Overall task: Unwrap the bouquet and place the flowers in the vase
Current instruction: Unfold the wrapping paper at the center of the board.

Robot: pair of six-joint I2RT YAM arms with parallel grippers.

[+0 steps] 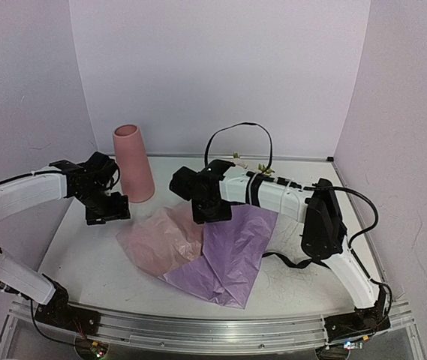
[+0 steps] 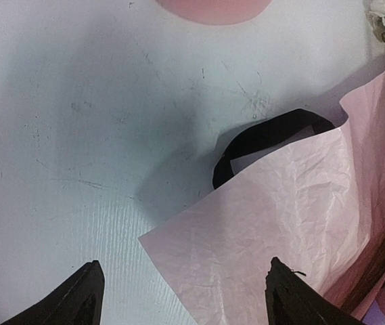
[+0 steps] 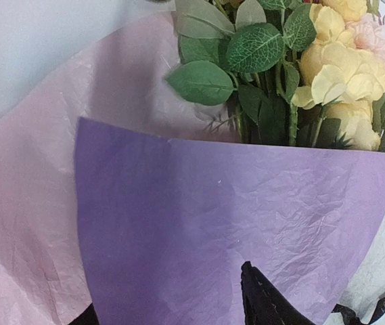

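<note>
Hovering over the left of the table (image 1: 85, 255), the left gripper (image 2: 184, 277) has its fingers spread with nothing between them, beside a pink paper corner (image 2: 280, 217). The vase (image 1: 133, 161) stands upright behind it. At centre the bouquet (image 1: 224, 259) lies flat, its long axis running near to far and the flowers (image 3: 334, 68) pointing at the back wall. The right gripper (image 1: 211, 214) is at its lilac wrap (image 3: 233, 217); I cannot tell whether it pinches the paper.
</note>
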